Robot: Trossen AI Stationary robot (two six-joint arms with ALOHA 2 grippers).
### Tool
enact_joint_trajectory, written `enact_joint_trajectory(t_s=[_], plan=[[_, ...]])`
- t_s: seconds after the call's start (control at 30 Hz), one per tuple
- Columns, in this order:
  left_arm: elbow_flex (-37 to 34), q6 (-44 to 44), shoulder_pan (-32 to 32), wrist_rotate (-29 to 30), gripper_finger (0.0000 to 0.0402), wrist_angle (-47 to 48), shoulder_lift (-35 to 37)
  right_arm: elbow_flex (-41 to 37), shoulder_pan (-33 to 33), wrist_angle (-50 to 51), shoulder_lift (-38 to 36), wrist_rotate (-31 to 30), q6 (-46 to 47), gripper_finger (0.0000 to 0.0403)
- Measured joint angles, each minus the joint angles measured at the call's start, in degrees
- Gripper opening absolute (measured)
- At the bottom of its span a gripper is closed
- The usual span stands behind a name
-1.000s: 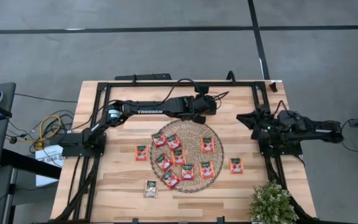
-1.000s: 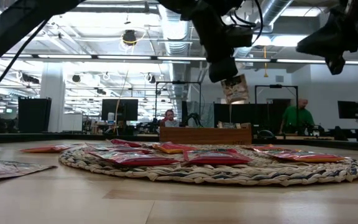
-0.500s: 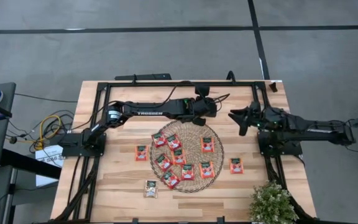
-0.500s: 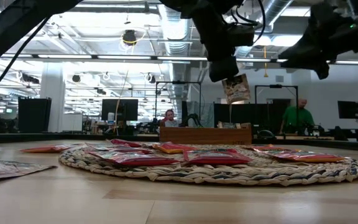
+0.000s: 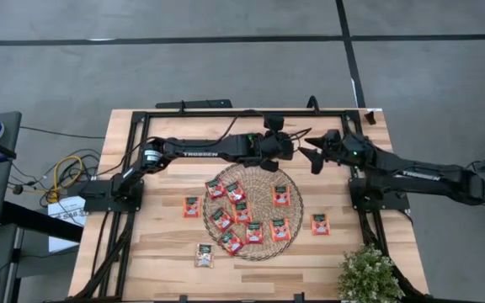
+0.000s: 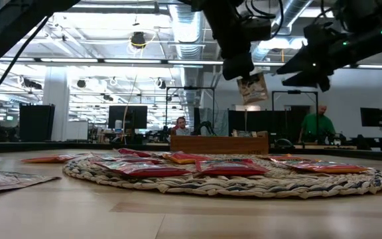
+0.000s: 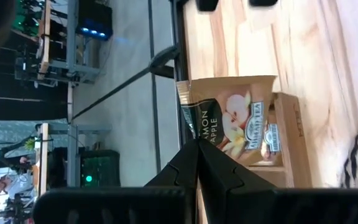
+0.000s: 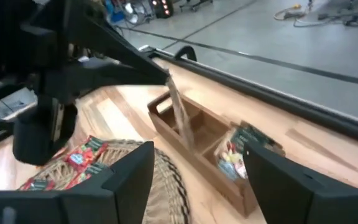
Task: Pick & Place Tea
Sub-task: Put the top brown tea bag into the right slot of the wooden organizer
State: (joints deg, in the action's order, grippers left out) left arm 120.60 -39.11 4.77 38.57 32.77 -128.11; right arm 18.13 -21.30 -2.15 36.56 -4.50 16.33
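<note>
Left tool [image 7: 197, 146] was closed on the edge of a pale tan tea sachet [image 7: 232, 121], holding it in the air above the wooden tray [image 8: 194, 146] near the far edge of the counter [image 5: 167, 252]; in the low view the sachet hung below the tool, tilted, clear of the tray. Right tool [image 5: 312, 156] was raised just beside the left tool at the far side of the counter, fingers [image 8: 126, 180] spread wide apart, holding nothing. The tray sat just beyond the round woven mat [image 5: 255, 172], and one of its compartments held another sachet [image 8: 238, 149]. On the mat lay about eight red-orange sachets [image 5: 242, 212], flat, some touching or overlapping. Off the mat, one red-orange sachet [image 5: 191, 206] lay on the counter toward the left edge, another [image 5: 320, 223] lay toward the right edge, and a pale white-green sachet [image 5: 205, 255] lay near the front edge. A small green plant [image 5: 369, 273] stood at the front right corner of the counter. Beyond the counter the low view showed a person in a green top [image 6: 318, 125] and another person seated farther off.
</note>
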Motion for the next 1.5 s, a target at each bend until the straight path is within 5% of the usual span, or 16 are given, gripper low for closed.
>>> enact_joint_trajectory(t_s=[0.3, 0.9, 1.13, 1.5], plan=[[0.2, 0.0, 0.0, -1.1, 0.0000, 0.1, 0.2, 0.3, -2.6, -8.9, 8.2, 6.1, -0.4, 0.0238], [0.2, 0.0, 0.0, -1.3, 0.0000, 3.8, 0.2, 10.4, -2.8, -4.9, 22.4, 6.1, -6.4, 0.0227], [0.2, 0.1, 0.0, -1.3, 0.0000, 4.0, 0.2, 10.6, -2.9, -4.9, 22.3, 6.1, -6.3, 0.0180], [0.2, 2.5, 0.0, -3.4, 0.0000, 4.0, 0.2, 10.6, -2.8, -5.6, 22.3, 6.3, -6.3, 0.0048]])
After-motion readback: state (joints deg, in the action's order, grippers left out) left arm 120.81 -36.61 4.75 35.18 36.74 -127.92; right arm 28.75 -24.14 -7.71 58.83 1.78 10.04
